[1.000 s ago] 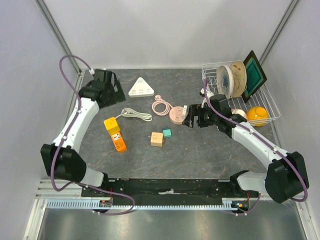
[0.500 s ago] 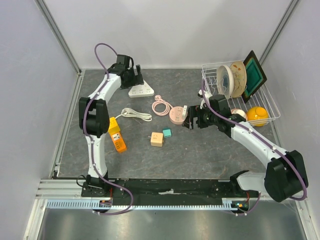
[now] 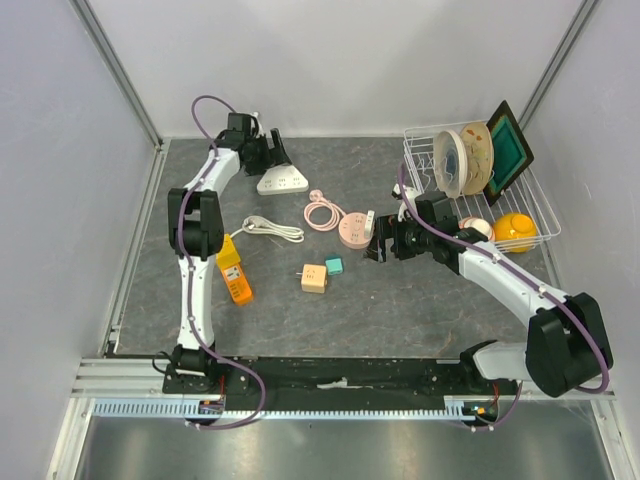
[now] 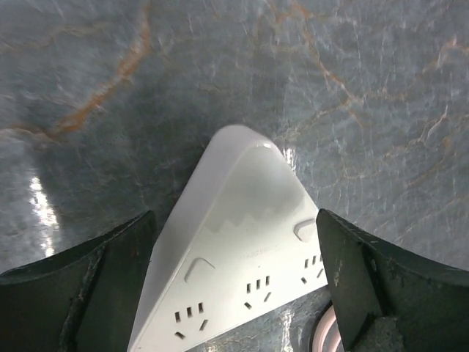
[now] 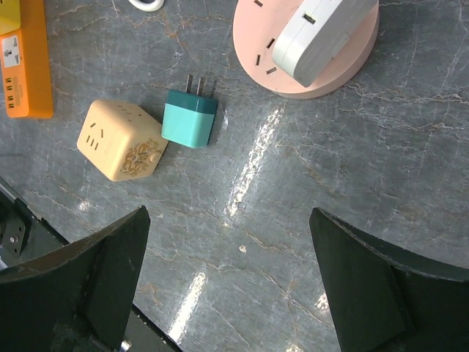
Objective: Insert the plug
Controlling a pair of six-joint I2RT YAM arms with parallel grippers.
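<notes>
A white triangular power strip [image 3: 283,177] lies at the back left. My left gripper [image 3: 266,153] is open just behind it; in the left wrist view its fingers [image 4: 80,293] straddle the strip [image 4: 242,257] without closing on it. A teal plug [image 3: 334,266] lies mid-table beside a beige cube socket [image 3: 314,278]. My right gripper [image 3: 384,240] is open and empty beside a pink round socket [image 3: 351,231]. The right wrist view shows the teal plug [image 5: 190,117], prongs pointing away, the beige cube [image 5: 121,141], and the pink socket [image 5: 322,73] with a white adapter [image 5: 322,29] on it.
An orange power strip [image 3: 230,268] lies at the left. A white plug with cord [image 3: 270,228] and a pink coiled cord [image 3: 322,212] lie mid-table. A wire rack [image 3: 540,215] at the right holds plates, a dark tile and a yellow ball.
My left arm has swung from the far left edge to the back, bringing its gripper over the white triangular strip. The right arm has barely moved.
</notes>
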